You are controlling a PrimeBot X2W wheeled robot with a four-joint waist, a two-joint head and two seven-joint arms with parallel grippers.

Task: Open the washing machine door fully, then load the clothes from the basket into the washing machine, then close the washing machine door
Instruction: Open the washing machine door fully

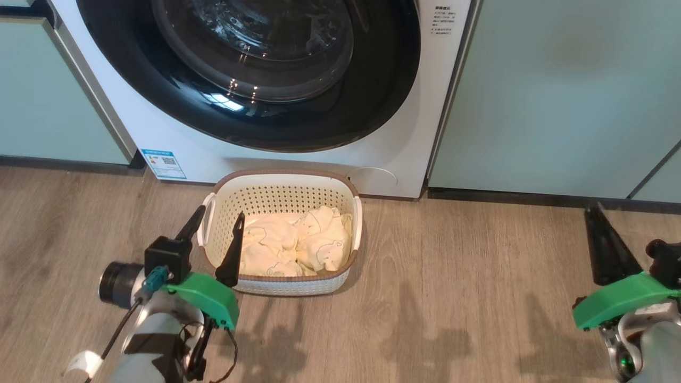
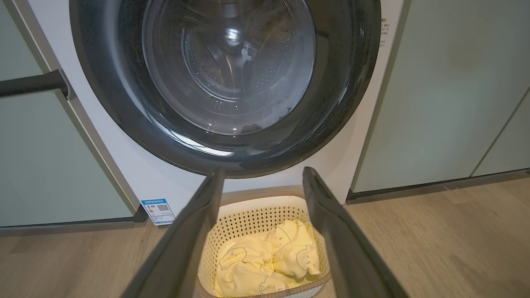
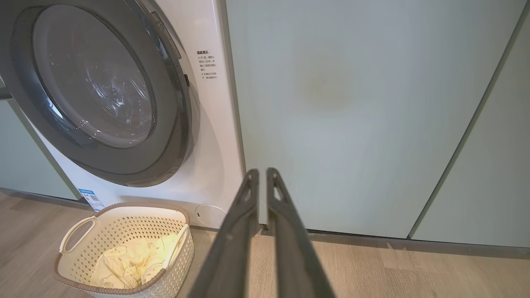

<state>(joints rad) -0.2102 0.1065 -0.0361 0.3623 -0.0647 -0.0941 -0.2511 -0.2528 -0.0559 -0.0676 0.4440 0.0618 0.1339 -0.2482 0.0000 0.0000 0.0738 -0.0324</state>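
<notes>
Left gripper point(image 1: 221, 213): fingers spread wide, empty. Just ahead of its tips, the basket point(image 1: 282, 178) on the floor, clothes point(image 1: 298, 242) heaped inside. Right gripper point(image 3: 261, 171): fingers pinched together, empty; basket well off to its left. Beyond the basket: washing machine point(image 1: 404, 133), washing machine door point(image 1: 255, 122) closed

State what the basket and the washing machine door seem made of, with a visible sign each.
The basket: likely moulded plastic, matt cream; stiff walls with regular holes. The washing machine door: glossy black rim, perhaps plastic, around clear glass; sharp reflections.
</notes>
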